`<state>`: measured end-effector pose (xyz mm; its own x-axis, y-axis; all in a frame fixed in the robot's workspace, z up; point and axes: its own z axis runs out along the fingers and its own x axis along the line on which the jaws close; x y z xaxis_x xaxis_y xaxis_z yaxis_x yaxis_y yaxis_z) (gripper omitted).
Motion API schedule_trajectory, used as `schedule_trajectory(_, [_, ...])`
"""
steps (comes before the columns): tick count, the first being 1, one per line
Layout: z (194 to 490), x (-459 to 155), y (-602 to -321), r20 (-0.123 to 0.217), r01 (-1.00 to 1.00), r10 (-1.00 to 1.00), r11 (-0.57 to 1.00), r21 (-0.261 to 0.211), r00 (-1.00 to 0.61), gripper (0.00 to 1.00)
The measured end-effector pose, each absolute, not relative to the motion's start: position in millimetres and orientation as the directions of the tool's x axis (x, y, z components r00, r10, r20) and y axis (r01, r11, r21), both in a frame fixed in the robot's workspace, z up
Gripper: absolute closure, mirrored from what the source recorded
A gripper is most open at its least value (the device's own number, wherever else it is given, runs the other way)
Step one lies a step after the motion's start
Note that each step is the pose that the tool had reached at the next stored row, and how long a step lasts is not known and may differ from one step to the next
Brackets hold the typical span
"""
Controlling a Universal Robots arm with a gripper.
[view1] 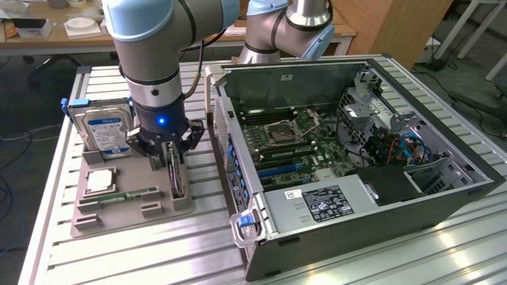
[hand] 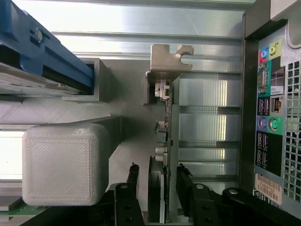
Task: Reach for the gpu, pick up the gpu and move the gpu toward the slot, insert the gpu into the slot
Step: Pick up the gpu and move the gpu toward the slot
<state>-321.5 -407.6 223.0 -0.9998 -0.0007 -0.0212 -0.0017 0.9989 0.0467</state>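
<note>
The gpu is a thin dark card standing on edge in a slot of the grey holder tray, left of the computer case in the exterior view. My gripper reaches down over the card's near end. In the wrist view the gpu runs away from me, with its metal bracket at the far end. My gripper is open, with one black finger on each side of the card and a narrow gap showing at each. The blue slot lies on the motherboard inside the case.
The open computer case lies on the slatted metal table; its rear port panel is close beside the gpu. The tray also holds a blue-labelled hard drive, a processor and a green memory stick. A white printed block stands near my fingers.
</note>
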Motion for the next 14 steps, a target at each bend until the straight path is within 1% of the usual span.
schedule_trajectory(1, [223.0, -321.5, -407.5, -0.021, -0.002, -0.001, 0.999, 0.047, -1.000, 0.58])
schedule_trajectory(14, [223.0, -321.2, -407.6, -0.021, -0.002, -0.001, 0.999, 0.051, -1.000, 0.58])
